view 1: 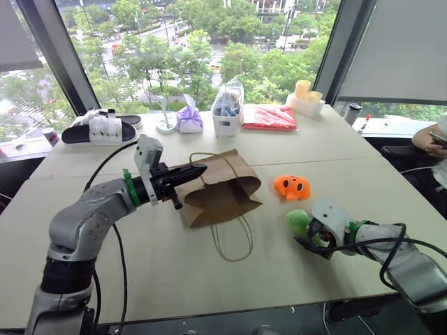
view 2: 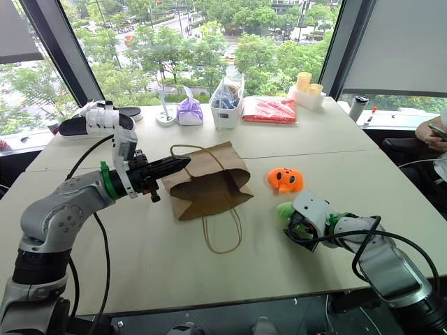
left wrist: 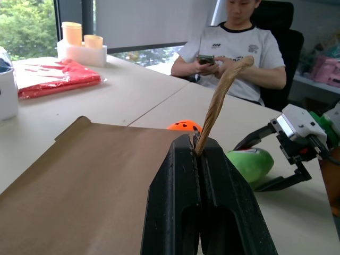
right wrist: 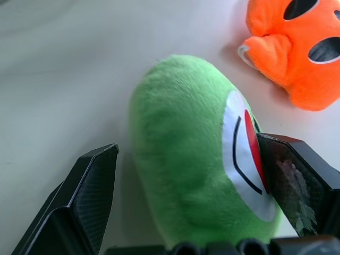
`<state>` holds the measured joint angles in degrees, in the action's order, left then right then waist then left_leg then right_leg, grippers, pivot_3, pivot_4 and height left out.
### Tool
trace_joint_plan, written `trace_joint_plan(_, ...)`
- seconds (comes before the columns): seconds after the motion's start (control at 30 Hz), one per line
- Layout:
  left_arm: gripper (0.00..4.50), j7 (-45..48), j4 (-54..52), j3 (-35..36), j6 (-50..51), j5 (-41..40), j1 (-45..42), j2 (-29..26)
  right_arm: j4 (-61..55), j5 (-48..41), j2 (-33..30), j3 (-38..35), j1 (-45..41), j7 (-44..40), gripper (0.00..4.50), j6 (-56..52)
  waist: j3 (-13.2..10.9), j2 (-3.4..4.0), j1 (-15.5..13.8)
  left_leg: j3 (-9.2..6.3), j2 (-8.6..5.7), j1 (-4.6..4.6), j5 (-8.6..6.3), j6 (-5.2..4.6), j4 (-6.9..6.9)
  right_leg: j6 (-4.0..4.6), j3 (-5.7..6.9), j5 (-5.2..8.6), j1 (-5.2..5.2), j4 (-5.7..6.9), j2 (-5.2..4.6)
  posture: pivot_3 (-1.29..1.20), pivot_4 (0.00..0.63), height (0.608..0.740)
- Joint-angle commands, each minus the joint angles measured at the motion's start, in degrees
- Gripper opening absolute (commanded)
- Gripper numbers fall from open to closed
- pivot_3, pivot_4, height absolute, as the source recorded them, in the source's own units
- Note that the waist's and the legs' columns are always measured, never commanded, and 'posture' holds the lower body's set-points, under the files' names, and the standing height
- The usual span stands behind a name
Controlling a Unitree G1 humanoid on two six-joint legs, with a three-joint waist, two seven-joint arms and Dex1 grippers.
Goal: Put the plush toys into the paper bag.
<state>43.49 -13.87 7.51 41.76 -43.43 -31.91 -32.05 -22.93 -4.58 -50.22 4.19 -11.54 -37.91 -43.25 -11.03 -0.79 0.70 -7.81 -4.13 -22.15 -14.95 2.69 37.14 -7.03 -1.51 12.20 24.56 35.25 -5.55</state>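
Green plush fills the space between the spread fingers of our right gripper [right wrist: 180, 212]: the green toy [right wrist: 191, 159] lies on the table with one black finger [right wrist: 79, 196] clear of its flank and the other finger at the white-and-red patch; we cannot tell whether it touches. In the head views this sits at the lower right of the frame, on the pale table [view 1: 160, 272].

Just beyond it, right of centre, the orange toy [view 1: 291, 186] rests alone, dark face marks upward, close to the green one but apart from the bag.

At centre the brown paper bag [view 1: 223, 188] lies open, one tan cord handle [view 1: 234, 244] looping toward the lower edge. Our left gripper [view 1: 190, 172] reaches in from the left with its fingers pressed shut on the other cord handle [left wrist: 220, 95] at the bag's edge, the cord rising from between them.

Farther up the frame, along the window, we see a black-and-white device [view 1: 101, 129] at upper left, a lilac tied pouch [view 1: 189, 120], a white tub [view 1: 227, 115] holding a clear bag with blue contents, a red packet [view 1: 269, 117] and two yellow cups [view 1: 307, 92].

At the right edge a seated person [left wrist: 234, 48] in a white shirt holds a phone; the small print on the shirt is too fine to read.
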Motion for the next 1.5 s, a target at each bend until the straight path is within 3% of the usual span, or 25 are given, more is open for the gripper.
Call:
trace_joint_plan(0.03,0.0,0.0,-0.2,1.2,-1.2,0.3,-1.3,-0.6,0.8,0.8,0.9,-0.5,-1.9,0.5,3.55,2.3,0.0,0.0,0.0,0.0,0.0,0.0,0.0,0.0,0.0,0.0,0.0,0.0,0.0,0.0,0.0,0.0,0.15,0.74)
trace_joint_plan(0.2,0.0,0.2,-0.1,1.2,-1.3,0.5,-1.5,-0.7,1.1,0.1,1.3,-1.2,-2.2,-0.7,1.16,3.1,0.0,0.0,-0.1,-0.02,0.0,-0.01,0.0,0.0,0.0,0.0,0.0,0.0,0.0,0.0,0.0,0.0,0.15,0.74)
trace_joint_plan(0.27,0.0,0.1,0.3,1.1,-0.9,0.3,-2.2,-0.6,-3.0,-5.4,2.5,-3.7,-2.4,-3.9,0.23,1.8,0.0,0.0,-0.1,-0.02,0.0,-0.01,0.0,0.0,0.0,0.0,0.0,0.0,0.0,0.0,0.0,0.0,0.15,0.74)
trace_joint_plan(0.3,0.0,0.2,0.4,1.1,-0.6,0.0,-2.5,-0.4,-5.0,-8.1,3.2,-4.5,-2.9,-5.4,0.02,1.4,0.0,0.0,-0.1,-0.02,0.0,-0.02,0.0,0.0,0.0,0.0,0.0,0.0,0.0,-0.01,0.0,0.0,0.15,0.74)
trace_joint_plan(0.47,0.0,1.0,0.3,0.2,1.0,-1.3,-3.6,-0.1,-10.5,-16.5,10.0,-3.3,-8.3,-5.6,0.02,-2.8,0.0,0.0,0.3,-0.05,0.02,0.02,0.0,0.0,-0.02,-0.01,0.01,0.0,0.0,0.0,0.02,0.0,0.15,0.74)
trace_joint_plan(0.6,0.0,1.5,-0.6,-0.2,2.7,-2.7,-3.8,0.1,-7.4,-13.6,17.0,4.6,-13.9,-1.3,0.02,-2.4,0.0,0.0,0.1,-0.07,0.02,0.02,0.0,0.0,-0.01,0.0,0.02,0.0,0.0,0.02,0.02,0.0,0.15,0.74)
trace_joint_plan(0.8,0.0,1.1,-2.0,1.2,6.8,-6.8,-4.3,0.2,10.2,-3.2,29.4,15.8,-21.2,5.6,0.02,10.0,0.0,0.0,0.2,-0.08,0.01,0.01,0.01,0.02,-0.03,0.0,0.01,-0.01,0.07,0.1,0.02,0.0,0.15,0.74)
trace_joint_plan(1.07,0.0,-0.9,-4.2,2.6,9.7,-11.2,-3.5,-0.1,35.7,4.6,44.3,17.6,-28.9,13.7,0.02,30.1,0.0,0.0,0.5,-0.1,-0.01,0.0,0.04,0.08,-0.1,0.02,0.0,-0.02,0.21,0.26,0.02,0.0,0.15,0.74)
trace_joint_plan(1.17,0.0,-1.8,-4.1,2.9,9.5,-11.2,-2.9,-0.1,38.4,4.8,46.6,17.2,-29.3,13.2,1.25,33.0,0.0,0.0,0.5,-0.11,-0.01,0.0,0.06,0.11,-0.12,0.02,0.0,-0.02,0.23,0.27,0.02,0.0,0.15,0.74)
trace_joint_plan(1.37,0.0,-2.9,-3.7,3.9,9.1,-11.3,-2.0,0.0,36.4,5.3,45.7,15.8,-28.1,11.4,4.37,33.4,0.0,0.0,0.5,-0.13,-0.02,0.0,0.04,0.08,-0.12,0.02,0.0,-0.02,0.23,0.31,0.04,0.0,0.15,0.74)
trace_joint_plan(1.5,0.0,-2.9,-3.9,4.3,9.0,-11.2,-1.3,-0.3,28.2,3.4,41.3,14.9,-25.8,6.3,4.45,28.6,0.0,0.01,0.5,-0.13,-0.02,0.0,0.04,0.08,-0.12,0.02,0.0,-0.02,0.23,0.32,0.04,0.0,0.15,0.74)
